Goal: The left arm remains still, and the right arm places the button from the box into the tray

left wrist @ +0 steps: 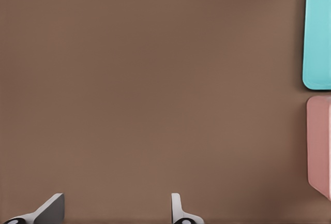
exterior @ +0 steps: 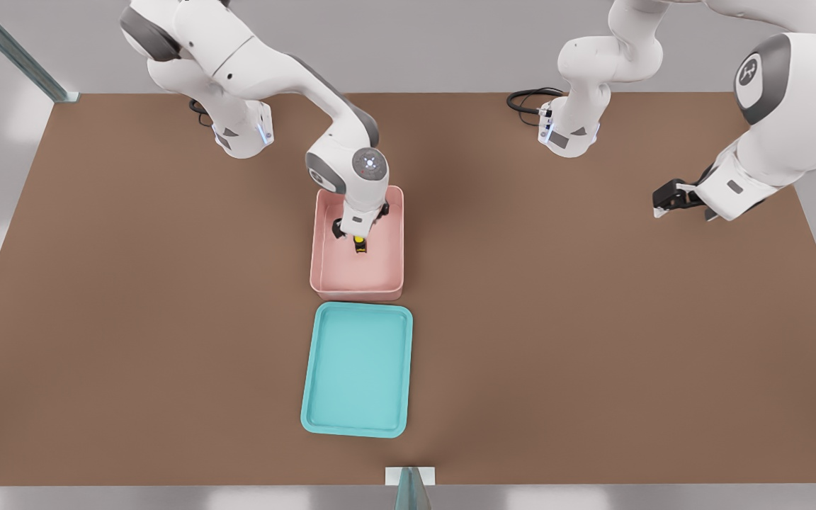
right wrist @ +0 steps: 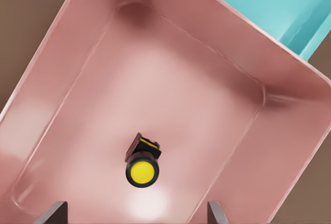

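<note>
Button (right wrist: 141, 168) lies on box (exterior: 323, 262) floor; tool (exterior: 359, 241) spread wide above it; tray (exterior: 316, 397) holds nothing.

Button (right wrist: 142, 167) in box (exterior: 323, 269), tool (exterior: 358, 237) seemingly just above; tray (exterior: 312, 397) beside box.

No readable words, numbers or brand names appear. The only sign is a white emblem on the grey joint cover (exterior: 762, 78) of the white robot arm at the front view's right (its characters cannot be made out). The working arm's black two-finger gripper (exterior: 358, 239), inside the pale pink plastic box (exterior: 323, 273), carries no marking.
</note>
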{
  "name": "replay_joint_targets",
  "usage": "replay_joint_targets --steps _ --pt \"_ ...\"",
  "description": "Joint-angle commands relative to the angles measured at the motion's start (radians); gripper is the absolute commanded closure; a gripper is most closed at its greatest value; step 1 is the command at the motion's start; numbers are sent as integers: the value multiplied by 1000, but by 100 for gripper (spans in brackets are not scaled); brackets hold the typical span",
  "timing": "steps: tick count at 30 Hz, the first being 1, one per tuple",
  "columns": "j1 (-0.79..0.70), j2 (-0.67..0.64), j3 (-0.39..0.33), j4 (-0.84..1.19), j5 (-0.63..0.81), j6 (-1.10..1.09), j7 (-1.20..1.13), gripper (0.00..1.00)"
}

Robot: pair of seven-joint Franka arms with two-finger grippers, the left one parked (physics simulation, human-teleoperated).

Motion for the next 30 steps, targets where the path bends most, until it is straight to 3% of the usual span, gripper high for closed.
replay_joint_targets --steps 1,14,25,28,30 --pt "0 13 0 -42 -83 173 560 0" --pt "3 105 -38 -120 -289 314 669 0" --pt "23 171 -38 -143 -318 354 685 0" --pt "24 188 -40 -140 -318 368 683 10" --pt "24 189 -40 -140 -318 368 685 27"
